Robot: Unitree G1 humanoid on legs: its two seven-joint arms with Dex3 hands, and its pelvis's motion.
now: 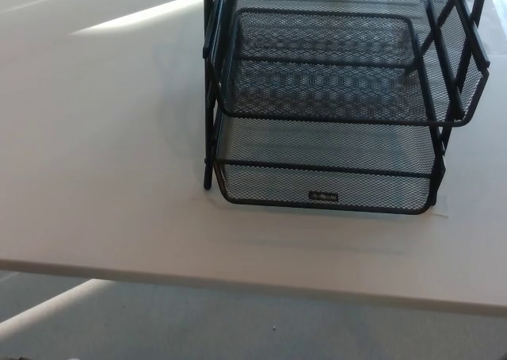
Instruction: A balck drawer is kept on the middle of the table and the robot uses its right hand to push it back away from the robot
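— Table (95,178) first: one pale top, filling most of your view, its near edge running across the bottom of the picture. What stands on it?

— One black drawer (333,130), a wire-mesh rack toward the right and far side. You can count two trays sliding in its frame, with a third level just showing at the top edge. One small label plate (323,195) sits on the lower tray's near rim.

— How will it handle?

— Likely light and stiff, and ready to slide on that smooth top. You'd do best to press on the lower tray's near rim, close to the label; pushing higher could tip it.

— And your hands?

— Neither shows, so you can't tell spread or closed.
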